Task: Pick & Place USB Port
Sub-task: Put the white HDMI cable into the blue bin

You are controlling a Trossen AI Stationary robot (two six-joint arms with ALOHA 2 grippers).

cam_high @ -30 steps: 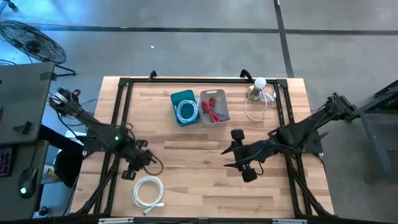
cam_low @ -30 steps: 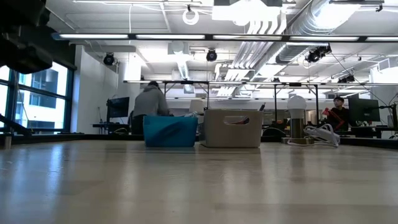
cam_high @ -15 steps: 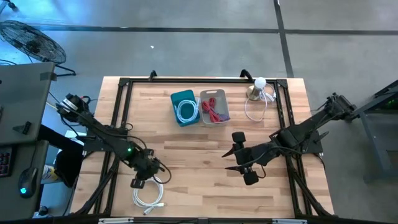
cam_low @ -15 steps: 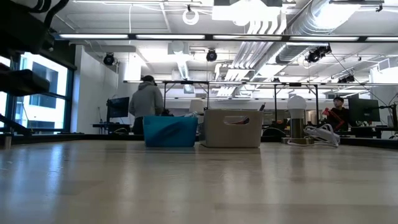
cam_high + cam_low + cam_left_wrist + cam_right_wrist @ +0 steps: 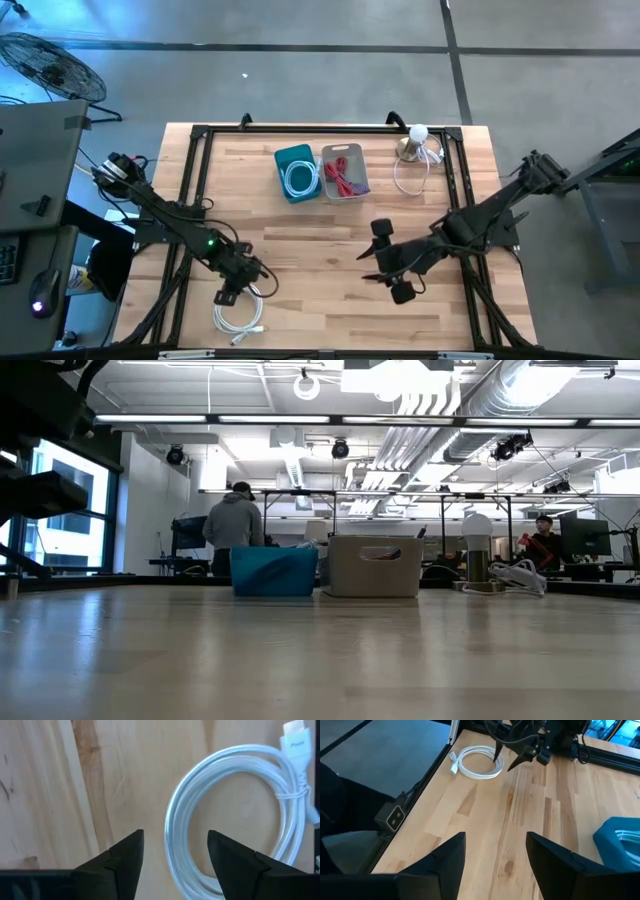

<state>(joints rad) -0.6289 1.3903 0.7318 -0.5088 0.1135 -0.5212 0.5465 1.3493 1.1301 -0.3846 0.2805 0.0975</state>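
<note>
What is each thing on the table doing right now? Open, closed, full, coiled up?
White cable: coiled, flat on the table, not held.
Left gripper: open, over the coil's edge.
Right gripper: open, holding nothing, above bare wood.
Blue bin: holds a coiled white cable.
Grey bin: holds a red cable.
Lamp: upright at the table's far edge.

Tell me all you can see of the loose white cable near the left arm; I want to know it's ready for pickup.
The white cable is wound into a flat round coil of several loops, glossy like plastic, cinched at one side by a thin tie. A white plug sticks out past the coil. It lies flat on the wooden table, near the front left edge. The left gripper hangs open just above its rim, not touching it.
</note>
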